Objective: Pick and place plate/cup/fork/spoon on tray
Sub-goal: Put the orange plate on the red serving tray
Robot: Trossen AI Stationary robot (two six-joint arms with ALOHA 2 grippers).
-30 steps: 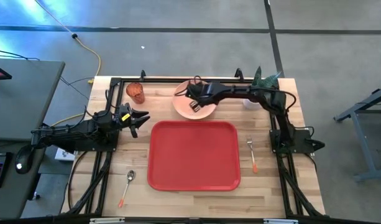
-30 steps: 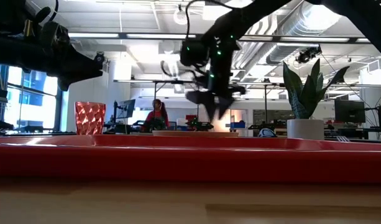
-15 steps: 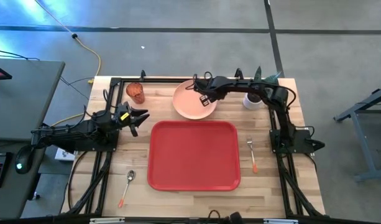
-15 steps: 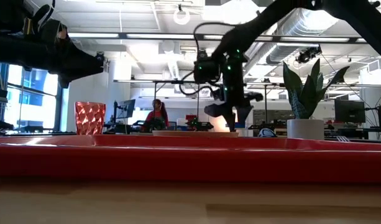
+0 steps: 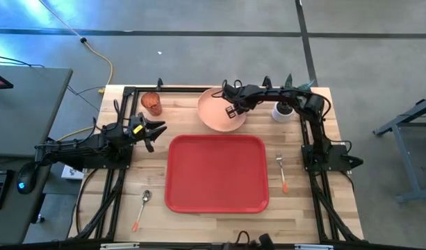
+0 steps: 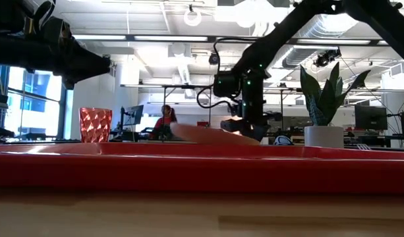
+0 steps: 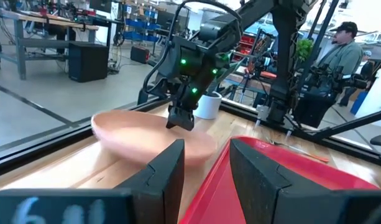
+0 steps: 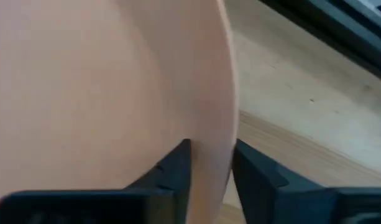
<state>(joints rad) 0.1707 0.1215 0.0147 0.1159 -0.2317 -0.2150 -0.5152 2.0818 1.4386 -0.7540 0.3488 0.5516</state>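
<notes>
The peach-pink plate (image 5: pixel 216 107) is at the table's far middle, beyond the red tray (image 5: pixel 216 173), and is tilted in the low view (image 6: pixel 202 133). My right gripper (image 5: pixel 233 110) is closing on its right rim. My left gripper (image 5: pixel 157 130) is open and empty, left of the tray, near the red-orange cup (image 5: pixel 151 104), which stands upright on the table. The fork (image 5: pixel 281 171) lies flat right of the tray. The spoon (image 5: pixel 142 205) lies flat near the tray's near left corner. My right gripper has the plate's rim (image 8: pixel 214 140) on its right side between the two fingers, one finger (image 8: pixel 171 174) on the upper face and one (image 8: pixel 258 180) outside. The fingers come from above. The plate is tilted, its left rim (image 6: pixel 175 127) higher than the right side; the tray's rim hides its underside.
A white pot with a green plant (image 5: pixel 283 111) stands right of the plate, close to my right arm. A dark metal frame (image 5: pixel 178 88) runs along the table's far edge. A person (image 7: pixel 342 46) stands beyond the table.
My right gripper has gone from over the plate's middle toward the table's right edge, to the plate's right rim, and is closing on it. The plate, flat on the table before, is now tipped with its left rim raised, and has shifted slightly right.
</notes>
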